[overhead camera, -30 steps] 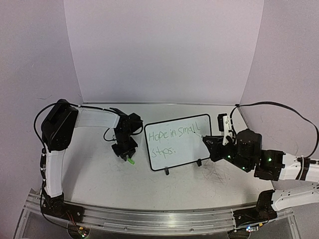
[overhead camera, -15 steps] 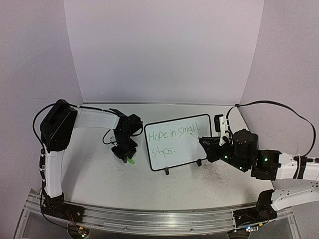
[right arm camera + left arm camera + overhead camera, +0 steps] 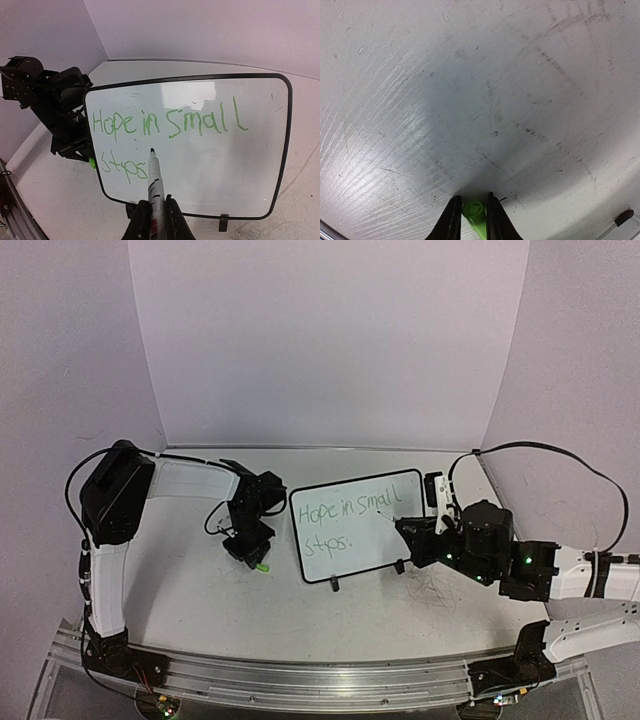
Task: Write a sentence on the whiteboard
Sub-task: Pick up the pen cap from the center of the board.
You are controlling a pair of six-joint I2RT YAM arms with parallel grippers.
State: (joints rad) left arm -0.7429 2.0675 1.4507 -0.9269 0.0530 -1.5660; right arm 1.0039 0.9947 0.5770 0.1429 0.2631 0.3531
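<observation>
The right pincer [image 3: 405, 530] has crept left toward the board [image 3: 372, 548], clenched on the one marker [image 3: 154, 181]. The marker's long axis points ahead, its tip just right of "steps" in the two-line sentence [image 3: 167, 125]. The one board stands mid-worktop [image 3: 200, 590], nearer this arm. The left pincer [image 3: 472, 205] grips one green cap [image 3: 476, 216].

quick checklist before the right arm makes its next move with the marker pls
1. Grip on the marker by the right claw: ok.
2. Tip of the marker touching the whiteboard: cannot tell.
3. Is the whiteboard standing, not tipped over: ok.
4. Both lines of the sentence legible: ok.
5. Hold on the green cap by the left claw: ok.
</observation>
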